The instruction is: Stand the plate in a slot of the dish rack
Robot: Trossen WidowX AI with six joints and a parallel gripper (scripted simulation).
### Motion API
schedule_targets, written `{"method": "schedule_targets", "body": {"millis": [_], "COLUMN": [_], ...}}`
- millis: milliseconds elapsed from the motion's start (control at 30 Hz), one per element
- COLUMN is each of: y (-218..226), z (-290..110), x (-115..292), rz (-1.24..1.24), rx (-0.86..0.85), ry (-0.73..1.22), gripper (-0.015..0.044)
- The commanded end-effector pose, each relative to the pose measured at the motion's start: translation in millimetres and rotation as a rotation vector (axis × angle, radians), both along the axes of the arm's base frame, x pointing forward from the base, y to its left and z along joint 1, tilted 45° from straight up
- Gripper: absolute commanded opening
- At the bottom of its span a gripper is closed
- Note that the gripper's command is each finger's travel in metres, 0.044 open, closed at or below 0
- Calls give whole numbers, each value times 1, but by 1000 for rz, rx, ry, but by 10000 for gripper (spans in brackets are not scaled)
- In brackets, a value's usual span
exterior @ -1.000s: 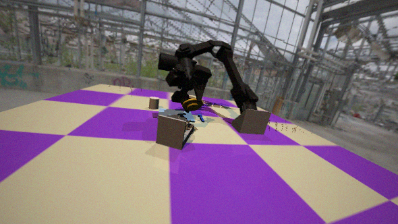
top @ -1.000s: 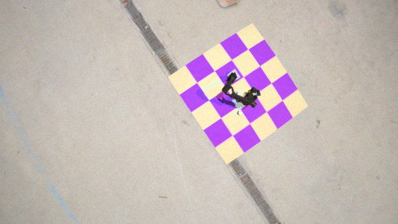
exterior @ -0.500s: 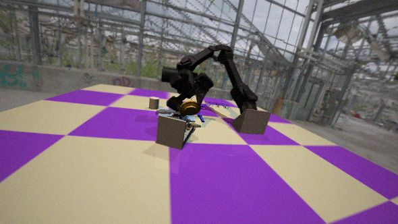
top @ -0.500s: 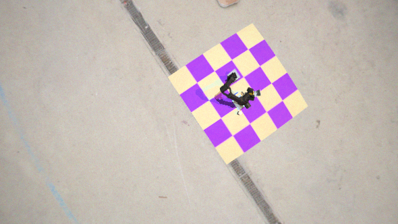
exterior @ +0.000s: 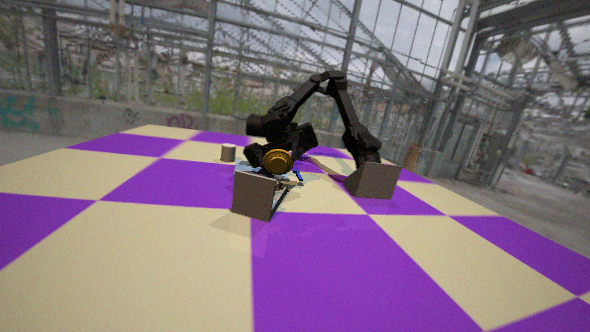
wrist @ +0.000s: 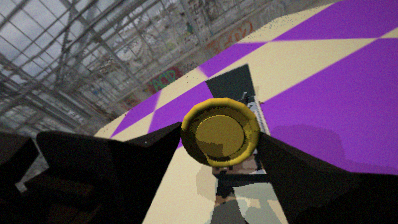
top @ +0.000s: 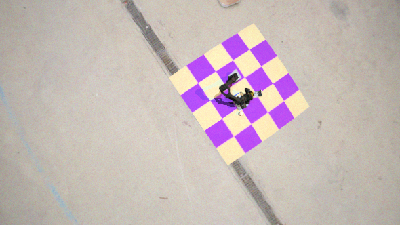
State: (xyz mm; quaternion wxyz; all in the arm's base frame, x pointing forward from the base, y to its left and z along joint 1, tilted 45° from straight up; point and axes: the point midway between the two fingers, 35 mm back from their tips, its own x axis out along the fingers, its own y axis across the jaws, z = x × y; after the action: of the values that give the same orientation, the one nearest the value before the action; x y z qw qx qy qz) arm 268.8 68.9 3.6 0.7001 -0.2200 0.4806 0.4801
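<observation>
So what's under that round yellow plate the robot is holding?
The black hand grips the round yellow plate upright just above the brown dish rack. The plate covers the slot directly below it.

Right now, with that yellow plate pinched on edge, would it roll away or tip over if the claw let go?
Probably. The plate is round and stands on edge between the gripper fingers, so freed it could roll or fall flat unless the dish rack rails catch it. It looks stiff: its rim keeps its shape in the grip.
</observation>
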Motion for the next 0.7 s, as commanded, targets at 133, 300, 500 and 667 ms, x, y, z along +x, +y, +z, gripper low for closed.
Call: {"method": "schedule_targets", "body": {"millis": [133, 300, 500, 667], "y": [-7, -12, -19, -20], "z": [1, 4, 7, 9], "x": [-1, -1, -2, -2], "rz": [128, 208, 302, 324], "rx": [80, 115, 139, 141], "ry": [-173, -301, -465, -508], "gripper": [0, 0, 0, 0]}}
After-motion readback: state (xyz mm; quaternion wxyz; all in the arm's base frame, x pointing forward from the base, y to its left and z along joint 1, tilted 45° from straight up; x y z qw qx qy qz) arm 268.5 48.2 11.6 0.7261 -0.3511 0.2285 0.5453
